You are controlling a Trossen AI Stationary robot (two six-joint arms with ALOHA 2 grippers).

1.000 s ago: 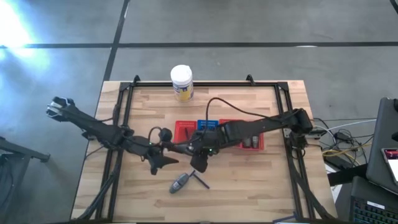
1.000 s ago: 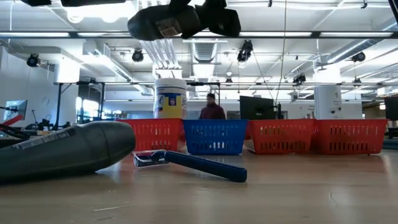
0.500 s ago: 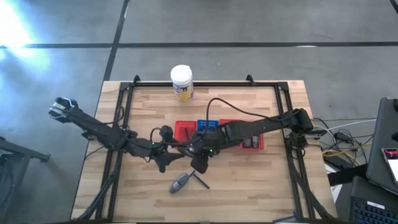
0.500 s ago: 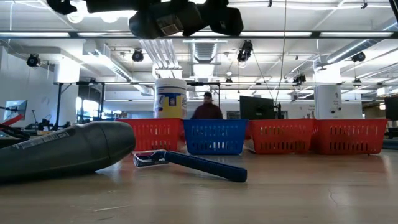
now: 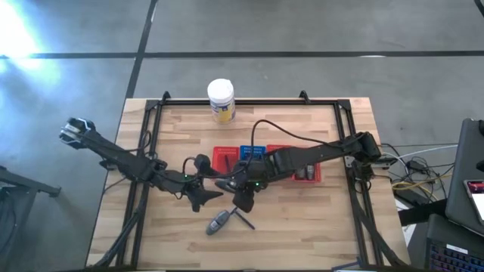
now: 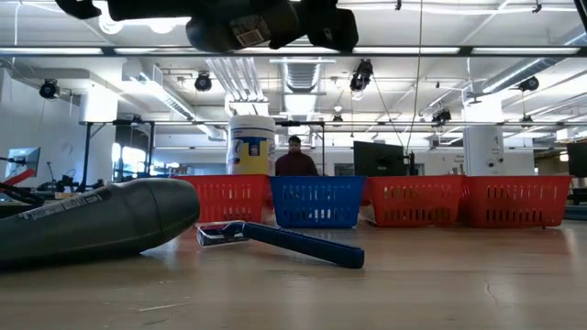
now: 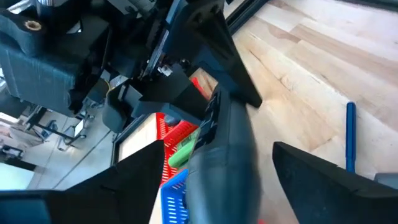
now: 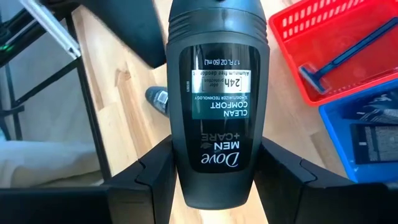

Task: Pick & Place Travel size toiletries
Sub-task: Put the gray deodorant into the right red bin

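Your right pincer (image 8: 214,180) is clamped on a dark deodorant bottle (image 8: 217,93), long axis running straight out past the fingers. The red basket (image 5: 224,159) sits just beside it, so it's a short hop. Left pincer (image 5: 204,198) hovers close; can't tell its gap.

A dark grey Dove Men+Care deodorant bottle (image 8: 218,93), oval with a ribbed end, is held lengthwise between the right hand's (image 8: 217,163) fingers above the desk. A second grey bottle (image 5: 218,222) lies on its side on the desk, beside a thin blue razor (image 6: 284,241) lying flat. Another blue razor (image 8: 339,55) lies in a red basket (image 8: 292,31).
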